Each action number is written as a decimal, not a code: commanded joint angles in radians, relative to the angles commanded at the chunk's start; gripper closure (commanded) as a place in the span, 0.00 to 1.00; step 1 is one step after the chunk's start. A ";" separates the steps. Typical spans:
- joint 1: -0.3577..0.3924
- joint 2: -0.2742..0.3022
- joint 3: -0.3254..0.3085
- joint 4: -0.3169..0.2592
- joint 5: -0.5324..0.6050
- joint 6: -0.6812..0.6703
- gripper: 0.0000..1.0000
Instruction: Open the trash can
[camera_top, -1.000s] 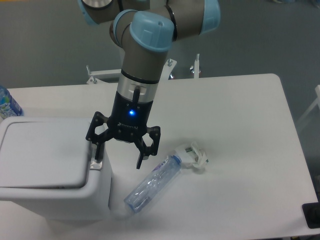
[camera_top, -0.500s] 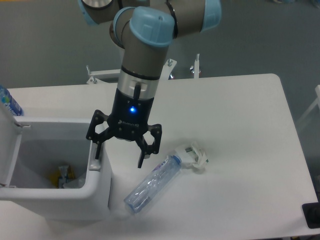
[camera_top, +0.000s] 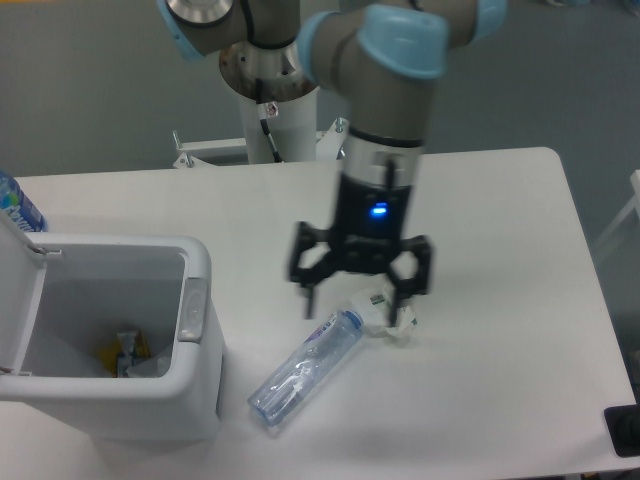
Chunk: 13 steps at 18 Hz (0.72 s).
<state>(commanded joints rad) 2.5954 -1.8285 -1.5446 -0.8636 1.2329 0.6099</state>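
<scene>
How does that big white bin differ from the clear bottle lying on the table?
The boxy white plastic trash can stands upright, opaque, its lid swung open; the clear plastic bottle lies on its side, see-through and far smaller. The trash can holds scraps; the bottle looks empty. Both rest on the white table.

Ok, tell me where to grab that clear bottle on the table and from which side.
Grip the clear bottle across its mid-body, coming straight down from above. It lies flat and diagonal on the table, so the fingers should straddle its narrow width. The open gripper is still high above the table.
</scene>
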 joint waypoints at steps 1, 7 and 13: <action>0.011 -0.003 -0.014 -0.002 0.041 0.060 0.00; 0.084 -0.069 -0.037 -0.009 0.079 0.273 0.00; 0.095 -0.092 -0.066 -0.012 0.195 0.516 0.00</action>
<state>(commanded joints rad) 2.6906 -1.9205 -1.6107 -0.8759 1.4279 1.1257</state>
